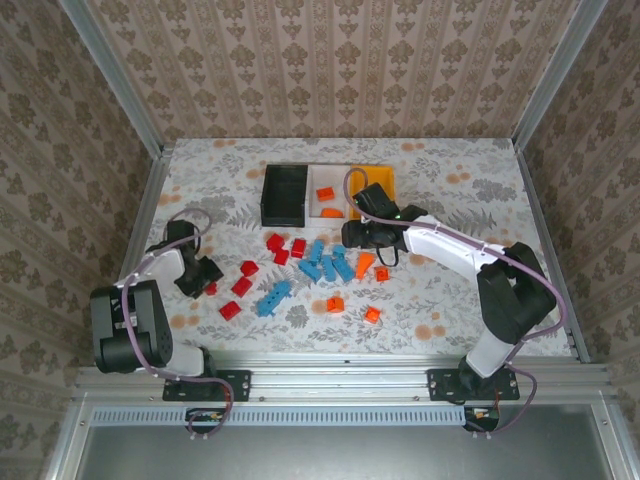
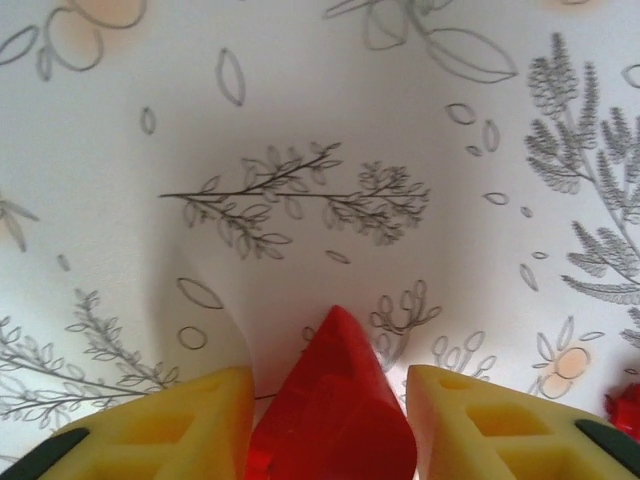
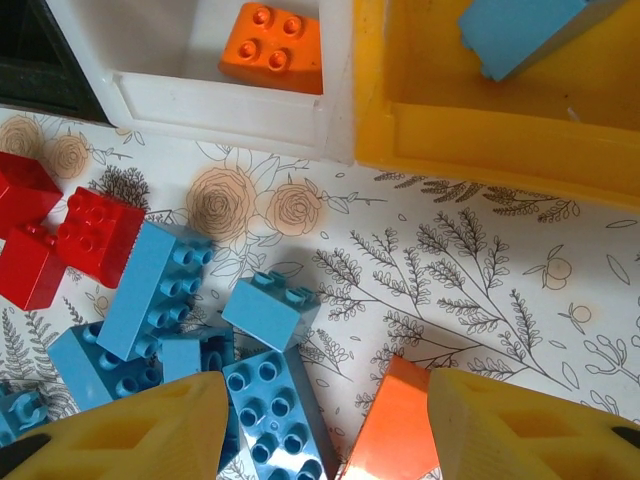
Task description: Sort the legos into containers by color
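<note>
The left claw is closing around a small red studded plastic brick on the left of the patterned table. Light, rigid and glossy, the brick probably wants a pinch on flat opposite walls, not corners. The right claw hangs wide and empty over blue studded bricks and an orange brick. Beyond stand the black plastic bin, the white plastic bin and the orange-yellow plastic bin.

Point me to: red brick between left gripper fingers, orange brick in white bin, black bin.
red brick (image 2: 335,400): left wrist view, its front face.
orange brick (image 3: 270,40): right wrist view, studded top.
black bin (image 1: 284,216): top external view, near wall.
</note>
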Motion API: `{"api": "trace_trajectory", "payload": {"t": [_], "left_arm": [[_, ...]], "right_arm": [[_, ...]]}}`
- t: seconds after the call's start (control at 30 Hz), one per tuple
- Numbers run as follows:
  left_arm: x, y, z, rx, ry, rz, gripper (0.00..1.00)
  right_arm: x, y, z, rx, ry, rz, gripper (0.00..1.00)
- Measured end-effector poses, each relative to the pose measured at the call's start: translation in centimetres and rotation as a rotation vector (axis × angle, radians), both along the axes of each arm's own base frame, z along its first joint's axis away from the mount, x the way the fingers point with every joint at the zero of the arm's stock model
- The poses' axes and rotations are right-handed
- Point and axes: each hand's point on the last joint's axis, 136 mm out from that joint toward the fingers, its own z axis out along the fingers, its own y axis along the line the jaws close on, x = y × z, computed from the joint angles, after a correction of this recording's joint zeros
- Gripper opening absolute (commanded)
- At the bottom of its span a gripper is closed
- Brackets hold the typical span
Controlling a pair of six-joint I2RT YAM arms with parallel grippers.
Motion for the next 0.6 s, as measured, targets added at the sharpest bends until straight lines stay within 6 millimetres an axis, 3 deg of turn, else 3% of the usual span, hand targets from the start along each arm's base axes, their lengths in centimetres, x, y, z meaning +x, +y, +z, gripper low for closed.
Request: {"api": "trace_trajectory", "payload": {"t": [0.43, 0.6], "left_arm": [[0.0, -1.0, 0.4, 0.023, -0.007, -0.052, 0.22], [0.8, -2.3, 3.1, 0.036, -0.056, -0.101, 0.20]], "right_arm": [[0.0, -0.7, 0.6, 0.014, -0.015, -0.013, 0.55], [0.0, -1.3, 1.0, 0.027, -0.024, -0.024, 0.55]]}}
